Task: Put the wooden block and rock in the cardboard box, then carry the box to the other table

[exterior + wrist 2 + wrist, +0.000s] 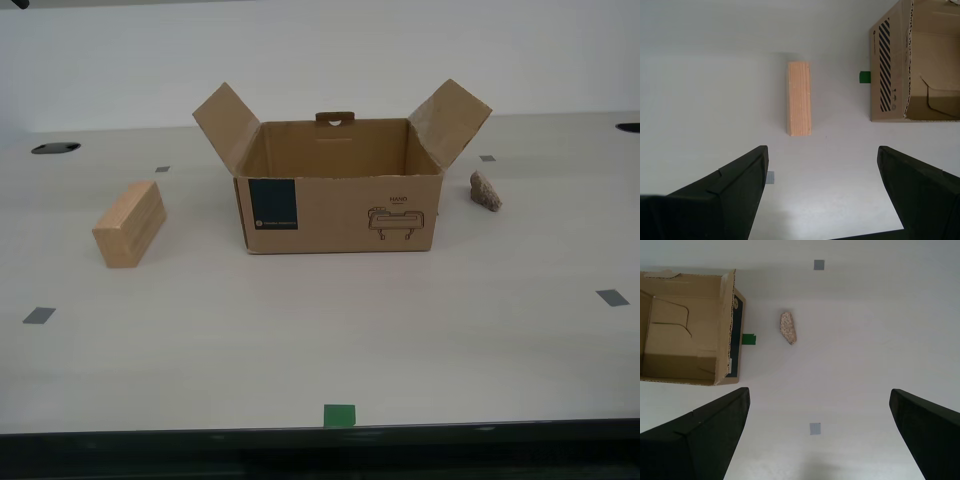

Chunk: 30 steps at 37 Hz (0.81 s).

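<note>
The cardboard box [340,215] stands open on the off-white desk, flaps spread, nothing showing inside. The wooden block [130,223] lies to the box's side toward the exterior view's left; the rock [485,191] sits toward the exterior view's right. Neither arm shows in the exterior view. My second gripper [822,195] hangs open high above the wooden block [799,98], with the box's edge [890,65] beside it. My first gripper [820,435] hangs open high above the rock [788,328], next to the box [690,325]. The other table is out of view.
Grey tape squares [39,315] [612,297] and a green tape piece [339,415] mark the desk near its front edge. A dark cable hole [55,148] sits at the back on the exterior view's left. A white wall runs behind the desk.
</note>
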Motion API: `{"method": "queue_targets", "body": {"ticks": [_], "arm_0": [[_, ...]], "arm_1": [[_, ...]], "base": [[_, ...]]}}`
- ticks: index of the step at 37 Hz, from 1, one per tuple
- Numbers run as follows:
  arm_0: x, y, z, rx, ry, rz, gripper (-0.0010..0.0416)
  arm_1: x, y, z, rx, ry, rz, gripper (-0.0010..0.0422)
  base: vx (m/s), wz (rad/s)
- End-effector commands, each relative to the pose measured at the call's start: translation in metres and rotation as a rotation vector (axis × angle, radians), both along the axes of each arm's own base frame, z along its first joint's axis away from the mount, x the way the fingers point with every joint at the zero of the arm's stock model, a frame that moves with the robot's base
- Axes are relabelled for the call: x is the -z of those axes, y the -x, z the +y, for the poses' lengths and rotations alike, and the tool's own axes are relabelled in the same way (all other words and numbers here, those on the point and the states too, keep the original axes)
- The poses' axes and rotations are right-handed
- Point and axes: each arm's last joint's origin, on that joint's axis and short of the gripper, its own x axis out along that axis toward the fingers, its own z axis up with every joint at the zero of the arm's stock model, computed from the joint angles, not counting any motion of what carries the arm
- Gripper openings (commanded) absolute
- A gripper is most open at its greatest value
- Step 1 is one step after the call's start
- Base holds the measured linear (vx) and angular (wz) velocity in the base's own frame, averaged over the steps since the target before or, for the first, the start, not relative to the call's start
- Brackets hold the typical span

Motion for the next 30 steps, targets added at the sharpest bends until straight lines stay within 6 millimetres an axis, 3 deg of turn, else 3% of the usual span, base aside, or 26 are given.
{"method": "queue_targets", "body": {"ticks": [1, 30], "arm_0": [[-0.0002, 0.0005, 0.0002, -0.001, -0.001, 0.003, 0.0392], [-0.0002, 0.0005, 0.0002, -0.001, -0.001, 0.003, 0.039]], "arm_1": [[-0.0004, 0.0, -0.0001, 0.006, 0.0, -0.003, 0.0295], [-0.0005, -0.0006, 0.0002, -0.015, 0.002, -0.005, 0.0295]], "base": [[0.0, 0.0], [0.0, 0.0]]}}
